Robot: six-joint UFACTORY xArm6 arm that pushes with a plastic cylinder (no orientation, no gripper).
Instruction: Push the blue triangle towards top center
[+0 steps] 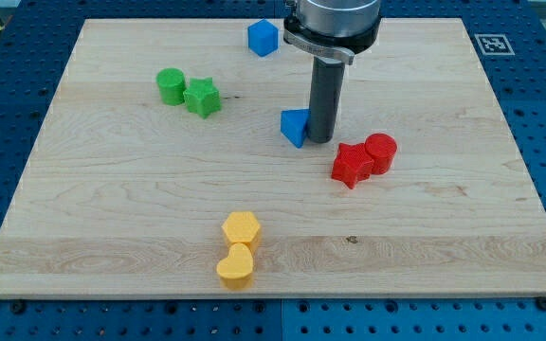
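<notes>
Bright, even light falls from overhead onto the pale wooden board [273, 218], with no hard glare on the wood. Shadows are short and soft: a small dark patch hugs the base of the rod [319, 99] towards 6 o'clock, and the yellow blocks [239, 249] show a thin rim of shade. The picture is sharp at the centre, slightly softer at 12 o'clock. The board's edges narrow towards 12 o'clock from perspective.
</notes>
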